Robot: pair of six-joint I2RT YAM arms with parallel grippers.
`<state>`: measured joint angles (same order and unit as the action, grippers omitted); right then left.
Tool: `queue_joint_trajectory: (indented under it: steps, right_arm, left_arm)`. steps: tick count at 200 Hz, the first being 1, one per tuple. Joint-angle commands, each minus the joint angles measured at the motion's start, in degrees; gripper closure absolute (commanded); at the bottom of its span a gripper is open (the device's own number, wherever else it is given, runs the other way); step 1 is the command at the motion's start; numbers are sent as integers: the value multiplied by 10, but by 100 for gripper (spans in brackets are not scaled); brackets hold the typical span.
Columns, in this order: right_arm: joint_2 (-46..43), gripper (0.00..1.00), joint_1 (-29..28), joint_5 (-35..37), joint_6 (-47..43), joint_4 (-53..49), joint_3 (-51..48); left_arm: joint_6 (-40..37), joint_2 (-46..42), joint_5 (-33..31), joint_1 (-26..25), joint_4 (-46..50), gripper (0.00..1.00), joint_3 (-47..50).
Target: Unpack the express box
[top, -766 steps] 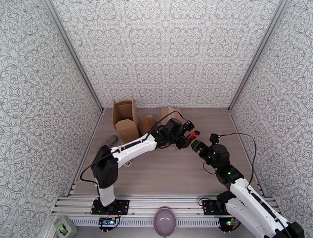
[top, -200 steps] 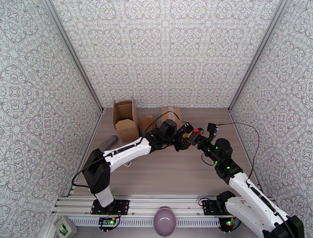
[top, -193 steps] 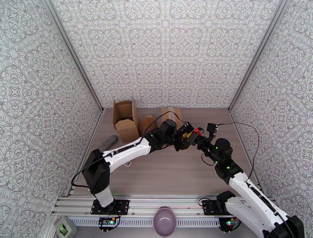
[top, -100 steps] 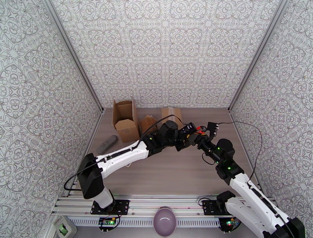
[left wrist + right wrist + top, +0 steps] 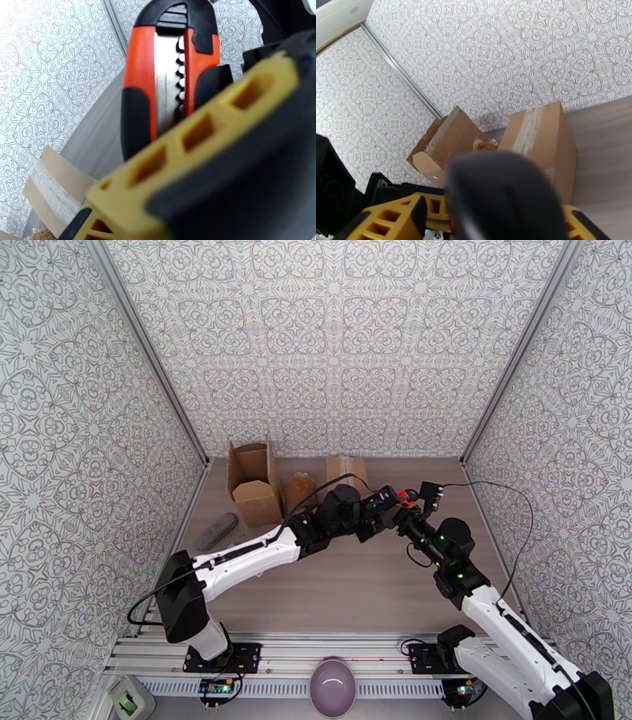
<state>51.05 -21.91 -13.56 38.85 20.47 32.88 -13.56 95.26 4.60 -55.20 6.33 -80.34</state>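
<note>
Because the stiff, light knife [image 5: 138, 79] clamped in the left pincer [image 5: 385, 507] is likely sharp, the right pincer [image 5: 406, 512], its grip unclear, should take the handle.

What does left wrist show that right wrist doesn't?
Left wrist: orange-and-black utility knife with a toothed steel track. Right wrist: open brown cardboard box with raised flaps, and a blurred dark shape up close. Both: yellow ribbed fingers, tape-sealed brown cardboard box, patterned white wall, grey wood-grain table.

Table front [image 5: 340, 595] open; cardboard boxes [image 5: 254, 493] block far left; left arm [image 5: 245, 552], right arm [image 5: 452, 540] bar centre.
</note>
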Motion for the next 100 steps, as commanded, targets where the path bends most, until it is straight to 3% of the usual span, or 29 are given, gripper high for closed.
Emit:
queue_joint_trajectory:
  steps: [1, 81, 100]
  right_arm:
    - [16, 41, -5, 5, -6, 8, 0]
    - [47, 57, -9, -3, 14, 57, -3]
    - [46, 65, -9, 5, 14, 52, -3]
  left_arm:
    - [19, -17, 28, -11, -76, 70, -20]
    - [28, -11, 57, -11, -107, 70, -23]
    - [22, -12, 58, -12, -105, 70, -22]
